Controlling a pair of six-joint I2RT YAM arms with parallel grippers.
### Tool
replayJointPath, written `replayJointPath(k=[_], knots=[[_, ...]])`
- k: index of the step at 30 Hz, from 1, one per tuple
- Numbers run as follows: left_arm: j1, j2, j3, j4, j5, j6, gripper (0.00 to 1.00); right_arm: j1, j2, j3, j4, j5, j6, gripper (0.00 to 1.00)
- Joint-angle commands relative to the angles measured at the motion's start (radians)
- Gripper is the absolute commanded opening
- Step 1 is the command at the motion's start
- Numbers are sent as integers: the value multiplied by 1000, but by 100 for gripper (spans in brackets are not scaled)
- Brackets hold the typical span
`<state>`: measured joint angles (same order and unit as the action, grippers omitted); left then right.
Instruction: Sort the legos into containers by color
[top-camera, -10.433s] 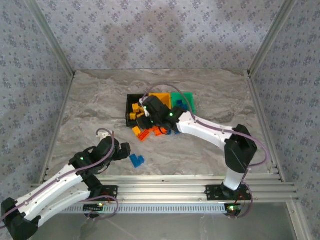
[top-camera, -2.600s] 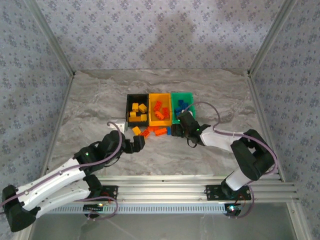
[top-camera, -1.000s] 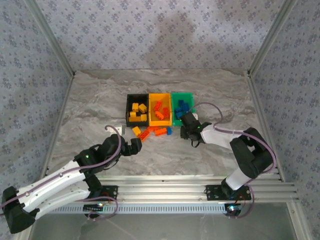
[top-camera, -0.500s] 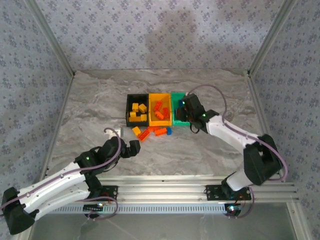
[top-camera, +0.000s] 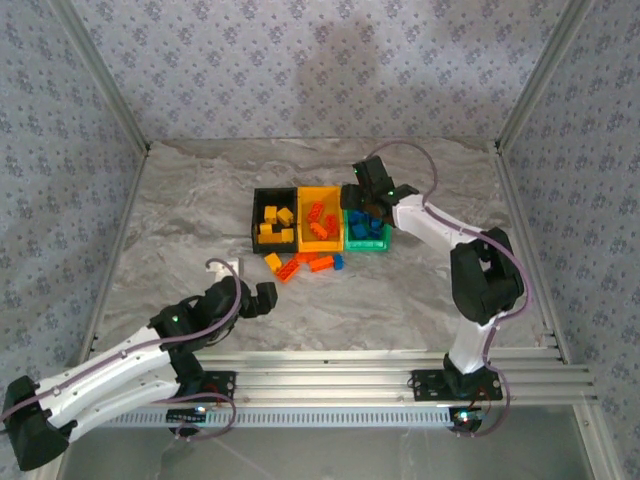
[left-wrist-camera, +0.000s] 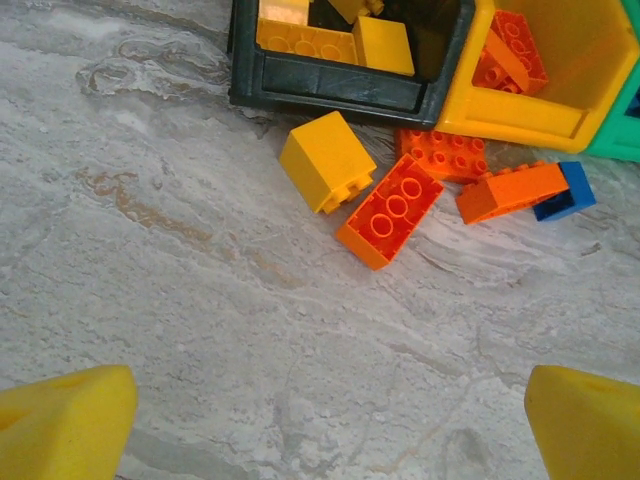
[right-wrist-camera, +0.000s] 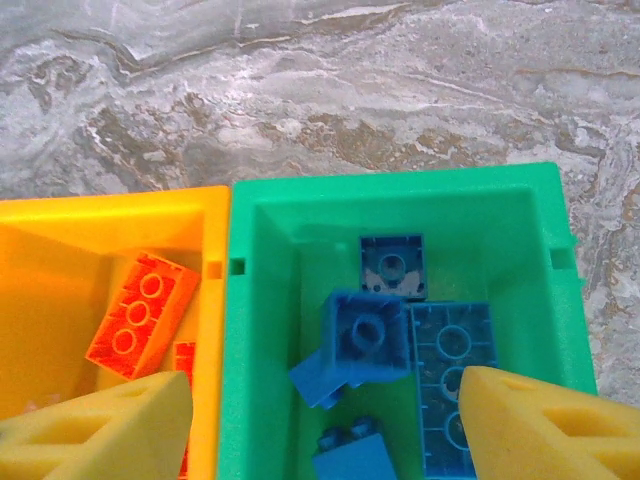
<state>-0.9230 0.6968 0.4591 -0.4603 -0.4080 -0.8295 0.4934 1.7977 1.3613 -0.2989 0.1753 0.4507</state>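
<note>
Legos (top-camera: 320, 263): small studded plastic bricks in yellow, orange-red and blue, part binned, part loose. Any moulded lettering on the studs is too small to read. Storage is three open-top bins of equal size, set side by side and touching, around the middle of the grey marbled tabletop (top-camera: 180, 200). At the left of the row, the black bin (left-wrist-camera: 330, 92) holds yellow bricks (top-camera: 273, 220). In the centre, the yellow-orange bin (right-wrist-camera: 120, 212) holds orange-red bricks (right-wrist-camera: 140, 315). At the right, the green bin (right-wrist-camera: 400, 185) holds blue bricks (right-wrist-camera: 450, 385), among them a tilted blue brick (right-wrist-camera: 360, 340) leaning on its neighbours, and what may be a further one at the near edge, cut off by the frame. The loose lot lies on the tabletop just in front of the black and yellow-orange bins: one loose yellow brick (left-wrist-camera: 327, 160), tipped on an edge; a flat orange-red brick (left-wrist-camera: 392, 210), hollow underside up, just beside it; a second orange-red brick (left-wrist-camera: 447, 152) close against the bin fronts; a long orange-red brick (left-wrist-camera: 510, 190) on its side, with a loose blue brick (left-wrist-camera: 565, 190) touching its end. The left gripper (left-wrist-camera: 325, 425) sits low over bare tabletop on the near side of the loose lot, jaws spread wide, nothing between them. The right gripper (right-wrist-camera: 325, 425) hangs above the green bin, jaws apart, holding nothing.
</note>
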Motion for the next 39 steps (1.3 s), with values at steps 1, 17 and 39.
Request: replayJointPath(k=[1,17,39], knots=[[7,47,19,73,-29,69,99,7,-91,-30,-11,4,0,74],[95,774,274,286,117,324,79,25,-341,-348,70,-14,52,75],[-20,863,332,276,186,338,49,-24,-393,-405,95,-41,59,76]])
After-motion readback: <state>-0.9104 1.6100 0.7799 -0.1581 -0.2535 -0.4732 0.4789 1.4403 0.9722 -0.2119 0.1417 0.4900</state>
